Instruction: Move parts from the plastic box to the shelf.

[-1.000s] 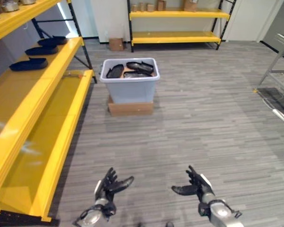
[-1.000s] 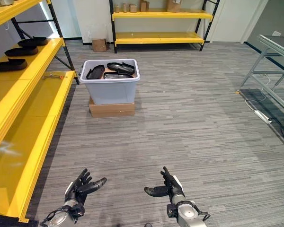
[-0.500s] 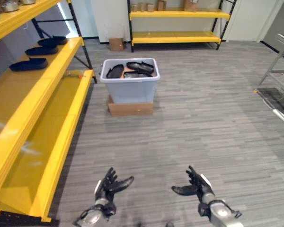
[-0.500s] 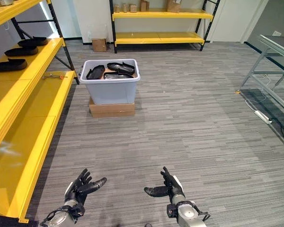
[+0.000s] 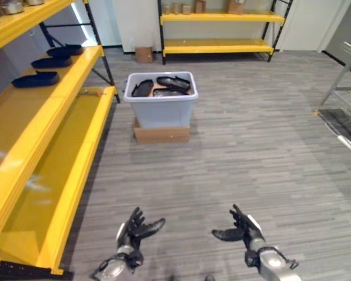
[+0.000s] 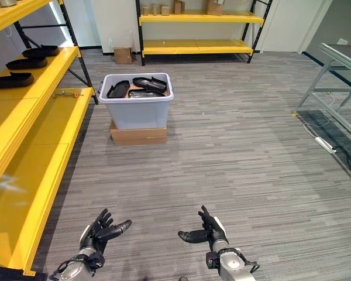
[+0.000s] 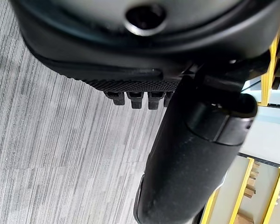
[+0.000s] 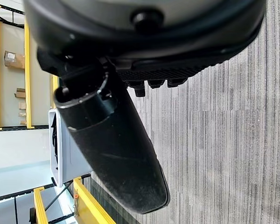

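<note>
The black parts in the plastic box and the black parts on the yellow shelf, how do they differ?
The parts in the plastic box lie piled, overlapping and tilted; the parts on the shelf lie apart in a row, each flat. The box parts sit ahead on the floor side; the shelf parts are to the robot's left, higher. Both are dark, elongated and shallow.

Storeroom, yellow shelving (image 6: 29, 152), parts bin (image 6: 137, 111)

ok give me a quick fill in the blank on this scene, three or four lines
1. The grey plastic box sits on a flat ____ box.
2. Black parts already lie on the ____ metal shelf on the robot's left.
3. The left hand and right hand are both ____ and hold nothing.
4. The plastic box still contains several ____ parts.

Missing words: cardboard; yellow; open; black
</note>
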Motion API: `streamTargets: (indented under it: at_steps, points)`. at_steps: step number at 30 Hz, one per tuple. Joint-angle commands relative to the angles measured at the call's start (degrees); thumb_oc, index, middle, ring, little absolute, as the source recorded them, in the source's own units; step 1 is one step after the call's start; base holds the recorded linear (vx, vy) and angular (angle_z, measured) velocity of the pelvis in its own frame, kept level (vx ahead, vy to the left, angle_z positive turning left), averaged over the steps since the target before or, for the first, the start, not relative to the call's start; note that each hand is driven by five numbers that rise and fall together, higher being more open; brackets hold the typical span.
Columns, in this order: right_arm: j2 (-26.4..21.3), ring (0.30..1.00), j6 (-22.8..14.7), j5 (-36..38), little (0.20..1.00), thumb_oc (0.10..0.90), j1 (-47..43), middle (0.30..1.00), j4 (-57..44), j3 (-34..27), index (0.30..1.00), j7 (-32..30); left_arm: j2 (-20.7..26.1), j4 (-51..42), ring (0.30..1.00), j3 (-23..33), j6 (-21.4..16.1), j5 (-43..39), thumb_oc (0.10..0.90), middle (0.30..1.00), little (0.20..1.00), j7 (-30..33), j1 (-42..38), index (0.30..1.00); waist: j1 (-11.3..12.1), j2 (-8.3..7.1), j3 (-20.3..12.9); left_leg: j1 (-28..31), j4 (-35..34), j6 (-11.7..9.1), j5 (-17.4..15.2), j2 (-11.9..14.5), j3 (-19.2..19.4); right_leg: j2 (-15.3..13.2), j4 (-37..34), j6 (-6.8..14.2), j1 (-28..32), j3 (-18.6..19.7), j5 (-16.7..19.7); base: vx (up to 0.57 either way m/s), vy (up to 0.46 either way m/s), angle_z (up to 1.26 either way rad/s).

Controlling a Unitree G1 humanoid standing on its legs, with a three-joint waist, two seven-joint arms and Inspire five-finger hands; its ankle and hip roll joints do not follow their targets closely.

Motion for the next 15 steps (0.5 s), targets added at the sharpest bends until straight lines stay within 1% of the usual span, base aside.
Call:
streamTargets:
  at_steps: [1,3,4,5,6,7,8,10,11,12,13,15]
  points:
    - [-0.31,1.0,-4.45,0.8,1.0,0.9,-5.48,1.0,-3.83,-0.65,1.0,0.56,1.56,-0.38,1.0,0.46,-4.78,1.49,0.9,1.0,1.0,-1.02,-6.33,1.0,-0.03,-1.96,-1.12,-3.03,7.12,-2.84,-5.55,2.9,-2.75,-6.55,5.64,5.62,2.35,0.43,-7.26,0.02,0.103,0.02]
    - [-0.29,1.0,-4.45,0.8,1.0,0.9,-5.37,1.0,-3.75,-0.83,1.0,0.6,1.77,-0.67,1.0,0.37,-4.86,1.7,0.9,1.0,1.0,-0.99,-6.41,1.0,-0.07,-1.82,-0.97,-3.12,7.67,-2.12,-6.22,2.39,-2.99,-7.19,8.0,6.09,1.57,0.3,-7.63,0.02,0.146,0.02]
    - [-0.12,1.0,-4.3,0.68,1.0,0.9,-5.41,1.0,-3.35,-0.88,1.0,0.61,2.07,-0.98,1.0,0.39,-4.79,1.93,0.9,1.0,1.0,-0.91,-6.61,1.0,-0.08,-1.59,-0.42,-3.21,8.05,-1.42,-6.67,2.02,-3.1,-7.57,11.17,6.64,-0.06,0.59,-7.91,0.0,0.181,0.03]
    - [0.02,1.0,-4.27,0.69,1.0,0.9,-5.51,1.0,-3.19,-0.85,1.0,0.63,2.2,-1.01,1.0,0.4,-4.75,2.15,0.9,1.0,1.0,-0.87,-6.69,1.0,-0.16,-1.4,-0.11,-3.29,8.25,-1.1,-6.85,1.83,-3.07,-7.75,13.22,6.97,-1.3,0.88,-7.92,-0.01,0.131,-0.02]
    - [0.02,1.0,-4.27,0.69,1.0,0.9,-5.52,1.0,-3.18,-0.85,1.0,0.63,2.2,-1.01,1.0,0.4,-4.75,2.15,0.9,1.0,1.0,-0.87,-6.69,1.0,-0.14,-1.41,-0.14,-3.35,8.28,-1.09,-6.86,1.82,-3.04,-7.76,13.32,6.98,-1.4,0.92,-7.96,-0.01,0.102,0.0]
    - [0.13,1.0,-4.27,0.68,1.0,0.9,-5.53,1.0,-3.16,-0.84,1.0,0.72,2.28,-1.05,1.0,0.35,-4.81,2.37,0.9,1.0,1.0,-0.85,-6.76,1.0,-0.22,-1.21,0.29,-3.33,8.56,-0.6,-7.14,1.62,-3.17,-8.07,16.26,7.4,-3.0,1.18,-7.61,-0.01,0.102,0.0]
    - [0.23,1.0,-4.17,0.63,1.0,0.9,-5.47,1.0,-3.13,-0.86,1.0,0.84,2.37,-1.0,1.0,0.32,-4.76,2.65,0.9,1.0,1.0,-0.77,-6.88,1.0,-0.32,-1.11,0.61,-3.3,8.68,-0.09,-7.31,1.33,-3.22,-8.44,19.49,7.81,-4.89,1.75,-6.53,-0.01,0.152,0.0]
    - [0.38,1.0,-4.19,0.56,1.0,0.9,-5.18,1.0,-3.3,-0.85,1.0,0.96,2.76,-1.31,1.0,0.12,-4.83,2.9,0.9,1.0,1.0,-0.86,-7.21,1.0,-0.93,-0.95,1.78,-3.05,8.99,0.6,-7.33,0.73,-3.5,-8.55,26.33,8.37,-8.32,3.31,-2.21,-0.01,0.136,-0.02]
    - [0.38,1.0,-4.23,0.67,1.0,0.9,-5.18,1.0,-3.36,-0.9,1.0,0.94,3.03,-1.58,1.0,0.13,-4.75,3.11,0.9,1.0,1.0,-0.91,-7.3,1.0,-1.14,-0.69,2.3,-2.93,9.11,0.86,-7.42,0.74,-3.69,-8.2,29.18,8.21,-10.24,4.04,-1.62,0.01,0.126,0.05]
    - [0.38,1.0,-4.26,0.71,1.0,0.9,-5.09,1.0,-3.63,-0.91,1.0,0.98,3.21,-1.71,1.0,0.04,-4.64,3.48,0.9,1.0,1.0,-0.84,-7.46,1.0,-1.37,-0.32,2.75,-2.42,8.98,1.06,-7.61,0.97,-3.56,-7.88,31.72,8.08,-11.76,3.48,-1.89,0.04,0.115,0.14]
    - [0.49,1.0,-4.26,0.71,1.0,0.9,-5.12,1.0,-3.65,-0.94,1.0,1.02,3.23,-1.59,1.0,0.19,-4.55,3.79,0.9,1.0,1.0,-0.87,-7.48,1.0,-1.37,-0.18,2.9,-1.9,8.9,1.15,-7.96,0.94,-3.18,-8.28,32.43,7.91,-13.08,2.32,-2.05,0.1,0.106,0.09]
    - [0.42,1.0,-4.41,1.42,1.0,0.9,-5.12,1.0,-3.81,-1.13,1.0,0.97,3.09,-1.25,1.0,0.28,-4.56,3.98,0.9,1.0,1.0,-1.29,-7.46,1.0,-1.98,-0.23,2.98,-0.28,8.27,1.0,-8.7,0.5,-2.83,-6.81,28.36,7.37,-15.7,1.01,-3.03,0.15,0.055,-0.04]
